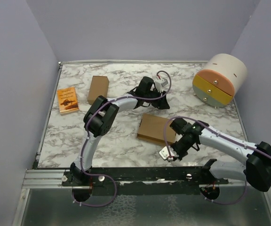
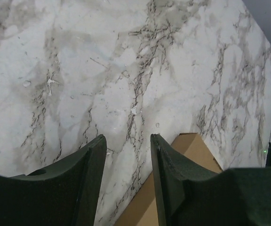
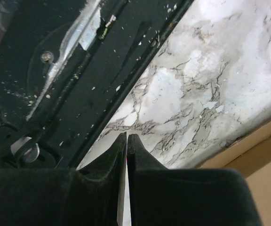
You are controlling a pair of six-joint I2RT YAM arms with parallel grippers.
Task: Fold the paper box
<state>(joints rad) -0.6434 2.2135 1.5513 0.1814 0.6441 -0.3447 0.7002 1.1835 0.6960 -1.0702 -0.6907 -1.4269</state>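
The paper box (image 1: 155, 128) lies as a shallow brown cardboard shape in the middle of the marble table. My left gripper (image 1: 162, 101) hovers just behind its far edge. In the left wrist view the left gripper (image 2: 126, 137) is open with marble and part of the box in view between its fingers, and a corner of the box (image 2: 192, 147) shows beside the right finger. My right gripper (image 1: 174, 151) sits at the box's near right corner, toward the table's front edge. In the right wrist view the right gripper (image 3: 127, 135) is shut with nothing in it, and the box (image 3: 267, 157) lies at the lower right.
A narrower brown cardboard box (image 1: 98, 88) and an orange booklet (image 1: 68, 100) lie at the back left. A round set of pastel drawers (image 1: 219, 79) stands at the back right. The black rail (image 1: 140, 178) runs along the table's front edge, close to the right gripper.
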